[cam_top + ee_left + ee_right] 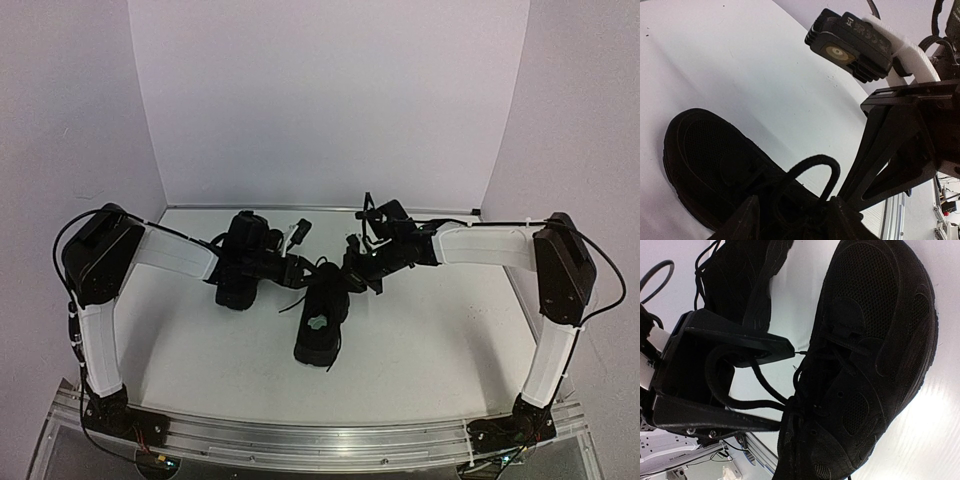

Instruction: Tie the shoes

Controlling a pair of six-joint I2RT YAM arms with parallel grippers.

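One black shoe (320, 325), with a pale patch inside, lies at the table's middle, toe pointing away. It also shows in the left wrist view (705, 150) and the right wrist view (865, 355). The second black shoe (740, 275) lies to its left, mostly under the left wrist in the top view (236, 292). My left gripper (305, 272) is open over the laces, and a lace loop (815, 161) stands between its fingers (747, 220). The same loop (757, 404) runs from the shoe's knot into the left gripper (782, 385). My right gripper (350, 275) points down at the laces (852, 187). Its jaws show in the left wrist view.
The white table (450, 330) is enclosed by white walls at the back and sides. An aluminium rail (320, 435) runs along the near edge between the arm bases. Both arms crowd the middle above the shoes.
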